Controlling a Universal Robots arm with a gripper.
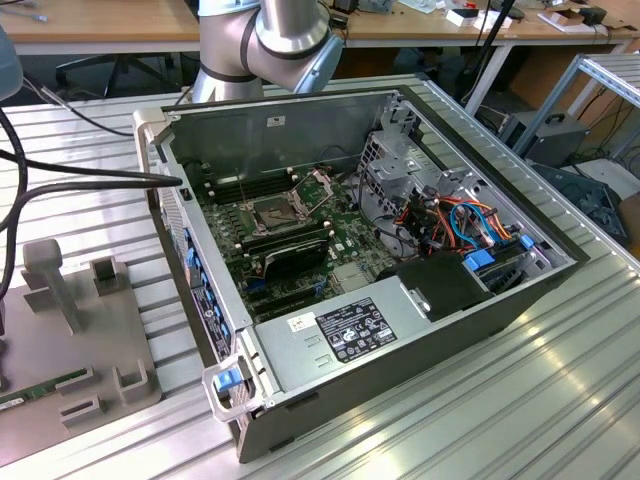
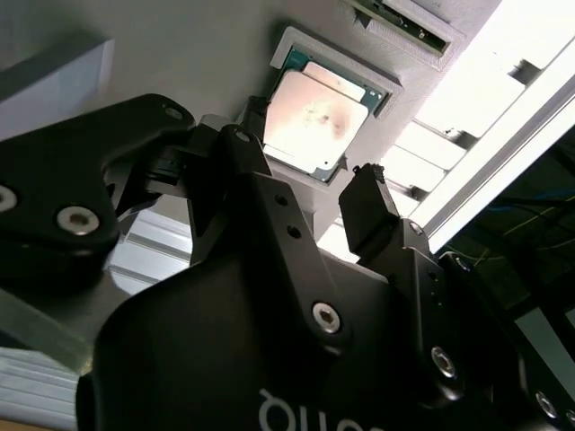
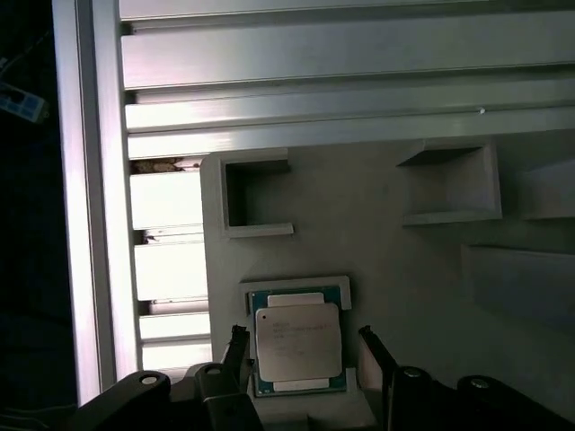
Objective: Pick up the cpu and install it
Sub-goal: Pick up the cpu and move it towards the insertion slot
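- Hovering over a grey holder plate (image 3: 413, 260), the gripper (image 3: 304, 346) has its two black fingers (image 3: 373, 348) spread wide and clasps nothing.
- The cpu (image 3: 298, 339) lies flat in a shallow square pocket (image 3: 341, 289) of that plate, with its dull metal top facing up and a thin green edge showing around the metal.
- In both wrist views one finger stands on each side of the cpu, lined up just outside the pocket's raised rim.
- A gap shows between each fingertip and the chip, so neither touches it. How high the tips stand above the plate cannot be told.
- More walled pockets (image 3: 256, 193) are moulded into the same plate near the cpu's pocket.
- In the second wrist view a green memory stick (image 2: 400, 18) lies in a narrow slot of the plate, just beyond the cpu's pocket.
- The plate rests on a table of ribbed aluminium slats (image 3: 341, 67).
- In the exterior view an open computer case (image 1: 420, 350) lies on its side on the table, with the holder plate beside it on the exterior view's left.
- Inside the case are the green motherboard (image 1: 345, 250), a square socket (image 1: 272, 212) with a dark middle, a grey power supply (image 1: 300, 350) and a bundle of orange and blue cables (image 1: 470, 225).
- The silver robot arm (image 1: 265, 35) rises behind the case.
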